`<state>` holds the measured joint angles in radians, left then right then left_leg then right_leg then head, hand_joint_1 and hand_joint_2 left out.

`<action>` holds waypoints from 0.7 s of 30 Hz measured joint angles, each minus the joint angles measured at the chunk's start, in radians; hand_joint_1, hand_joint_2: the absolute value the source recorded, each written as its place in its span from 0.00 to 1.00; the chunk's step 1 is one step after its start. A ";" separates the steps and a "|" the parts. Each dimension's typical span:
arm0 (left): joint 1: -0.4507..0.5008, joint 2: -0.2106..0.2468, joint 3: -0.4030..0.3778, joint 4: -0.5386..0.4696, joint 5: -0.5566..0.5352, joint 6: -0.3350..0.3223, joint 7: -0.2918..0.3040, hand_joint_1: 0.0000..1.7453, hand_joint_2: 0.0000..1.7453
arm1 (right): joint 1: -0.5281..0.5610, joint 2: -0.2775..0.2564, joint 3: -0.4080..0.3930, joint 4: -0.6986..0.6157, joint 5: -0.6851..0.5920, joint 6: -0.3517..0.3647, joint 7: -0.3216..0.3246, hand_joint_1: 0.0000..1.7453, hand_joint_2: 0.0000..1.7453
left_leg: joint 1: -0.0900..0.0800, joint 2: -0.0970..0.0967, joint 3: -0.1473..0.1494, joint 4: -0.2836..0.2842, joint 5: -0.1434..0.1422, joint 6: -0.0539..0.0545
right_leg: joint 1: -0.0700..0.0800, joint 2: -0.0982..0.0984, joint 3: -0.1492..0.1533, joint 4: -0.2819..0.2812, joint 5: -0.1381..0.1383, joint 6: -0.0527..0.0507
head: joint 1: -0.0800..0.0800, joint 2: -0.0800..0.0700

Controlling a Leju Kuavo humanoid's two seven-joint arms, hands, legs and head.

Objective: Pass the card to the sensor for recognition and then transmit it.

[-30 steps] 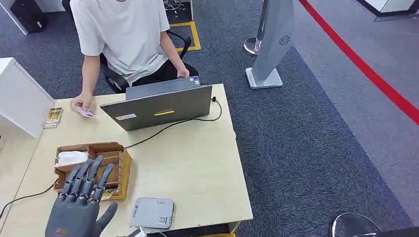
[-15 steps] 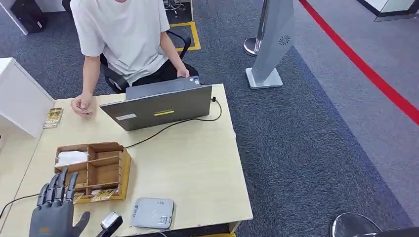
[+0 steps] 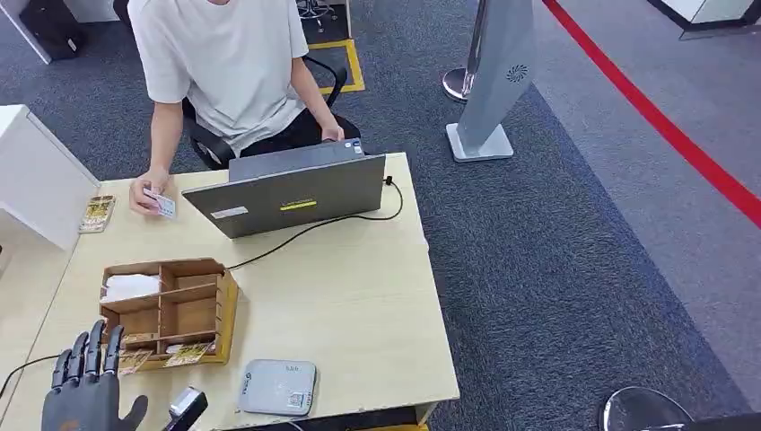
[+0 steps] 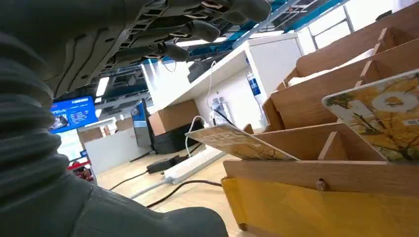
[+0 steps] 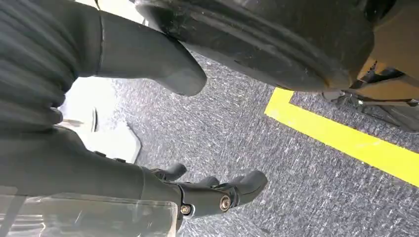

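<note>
My left hand hovers over the table's near left corner, fingers spread and holding nothing. It is just short of the wooden organiser. Yellow-printed cards lean in the organiser's front slots; the left wrist view shows one card close up, under the outstretched fingers. The grey card sensor lies flat by the near edge, to the right of the organiser. A person seated across the table holds a small card in one hand. My right hand hangs over carpet, loosely extended and empty.
An open laptop with its cable stands at the far side in front of the person. Another card lies at the far left beside a white box. A black cable runs off the left edge.
My left hand has drawn back from above the organiser toward the near left corner, still empty. The person has turned the small card face up in their hand.
</note>
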<state>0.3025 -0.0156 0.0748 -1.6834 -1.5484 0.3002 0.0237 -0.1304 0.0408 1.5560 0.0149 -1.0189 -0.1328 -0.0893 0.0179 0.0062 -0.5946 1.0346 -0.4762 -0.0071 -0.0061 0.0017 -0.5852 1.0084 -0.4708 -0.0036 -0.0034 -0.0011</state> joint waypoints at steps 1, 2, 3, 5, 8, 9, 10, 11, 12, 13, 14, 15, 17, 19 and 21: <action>-0.008 0.000 0.000 0.010 0.000 0.005 0.001 0.00 1.00 | 0.000 0.000 0.000 0.000 0.000 0.002 -0.001 0.00 1.00 | 0.000 0.000 0.000 0.000 0.000 0.000 | 0.000 0.000 0.000 0.000 0.000 0.000 | 0.000 0.000; -0.017 -0.001 -0.001 0.019 0.000 0.009 0.001 0.00 1.00 | -0.001 0.000 0.000 0.001 0.002 0.003 -0.003 0.00 1.00 | 0.000 0.000 0.000 0.000 0.000 0.000 | 0.000 0.000 0.000 0.000 0.000 0.000 | 0.000 0.000; -0.020 -0.002 -0.001 0.022 0.000 0.012 0.001 0.00 1.00 | -0.001 0.000 0.000 0.001 0.002 0.004 -0.004 0.00 1.00 | 0.000 0.000 0.000 0.000 0.000 0.000 | 0.000 0.000 0.000 0.000 0.000 0.000 | 0.000 0.000; -0.031 -0.003 -0.003 0.032 0.000 0.016 0.001 0.00 1.00 | -0.001 0.000 0.000 0.003 0.003 0.004 -0.006 0.00 1.00 | 0.000 0.000 0.000 0.000 0.000 0.000 | 0.000 0.000 0.000 0.000 0.000 0.000 | 0.000 0.000; -0.045 -0.003 -0.013 0.044 0.000 0.016 0.005 0.00 1.00 | -0.002 0.000 0.000 0.004 0.005 0.004 -0.008 0.00 1.00 | 0.000 0.000 0.000 0.000 0.000 0.000 | 0.000 0.000 0.000 0.000 0.000 0.000 | 0.000 0.000; -0.049 -0.003 -0.019 0.048 0.000 0.016 0.006 0.00 1.00 | -0.002 0.000 0.000 0.005 0.006 0.004 -0.008 0.00 1.00 | 0.000 0.000 0.000 0.000 0.000 0.000 | 0.000 0.000 0.000 0.000 0.000 0.000 | 0.000 0.000; -0.051 -0.003 -0.023 0.051 0.000 0.016 0.006 0.00 1.00 | -0.002 0.000 0.000 0.005 0.006 0.004 -0.008 0.00 1.00 | 0.000 0.000 0.000 0.000 0.000 0.000 | 0.000 0.000 0.000 0.000 0.000 0.000 | 0.000 0.000; -0.053 -0.003 -0.025 0.054 0.000 0.016 0.006 0.00 1.00 | -0.002 0.000 0.000 0.005 0.006 0.004 -0.009 0.00 1.00 | 0.000 0.000 0.000 0.000 0.000 0.000 | 0.000 0.000 0.000 0.000 0.000 0.000 | 0.000 0.000; -0.055 -0.003 -0.027 0.058 0.000 0.016 0.006 0.00 1.00 | -0.002 0.000 0.000 0.005 0.006 0.004 -0.009 0.00 1.00 | 0.000 0.000 0.000 0.000 0.000 0.000 | 0.000 0.000 0.000 0.000 0.000 0.000 | 0.000 0.000; -0.057 -0.003 -0.029 0.060 0.000 0.016 0.006 0.00 1.00 | -0.002 0.000 0.000 0.005 0.006 0.005 -0.009 0.00 1.00 | 0.000 0.000 0.000 0.000 0.000 0.000 | 0.000 0.000 0.000 0.000 0.000 0.000 | 0.000 0.000; -0.058 -0.003 -0.030 0.063 0.000 0.016 0.006 0.00 1.00 | -0.002 0.000 0.000 0.005 0.006 0.005 -0.009 0.00 1.00 | 0.000 0.000 0.000 0.000 0.000 0.000 | 0.000 0.000 0.000 0.000 0.000 0.000 | 0.000 0.000; -0.060 -0.003 -0.033 0.066 0.000 0.016 0.006 0.00 1.00 | -0.002 0.000 0.000 0.005 0.006 0.005 -0.009 0.00 1.00 | 0.000 0.000 0.000 0.000 0.000 0.000 | 0.000 0.000 0.000 0.000 0.000 0.000 | 0.000 0.000; -0.063 -0.003 -0.038 0.069 0.000 0.016 0.009 0.00 1.00 | -0.002 0.000 0.000 0.005 0.010 0.006 -0.009 0.00 1.00 | 0.000 0.000 0.000 0.000 0.000 0.000 | 0.000 0.000 0.000 0.000 0.000 0.000 | 0.000 0.000; -0.066 -0.003 -0.051 0.074 0.000 0.014 0.016 0.00 1.00 | -0.003 0.000 0.000 0.005 0.012 0.007 -0.009 0.00 1.00 | 0.000 0.000 0.000 0.000 0.000 0.000 | 0.000 0.000 0.000 0.000 0.000 0.000 | 0.000 0.000; -0.069 -0.003 -0.062 0.075 0.000 0.014 0.018 0.00 1.00 | -0.003 0.000 0.000 0.005 0.013 0.008 -0.009 0.00 1.00 | 0.000 0.000 0.000 0.000 0.000 0.000 | 0.000 0.000 0.000 0.000 0.000 0.000 | 0.000 0.000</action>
<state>0.2335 -0.0187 0.0130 -1.6083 -1.5488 0.3140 0.0420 -0.1336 0.0408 1.5560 0.0198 -1.0063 -0.1244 -0.0980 0.0178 0.0063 -0.5946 1.0347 -0.4760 -0.0067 -0.0061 0.0019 -0.5852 1.0084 -0.4708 -0.0036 -0.0034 -0.0011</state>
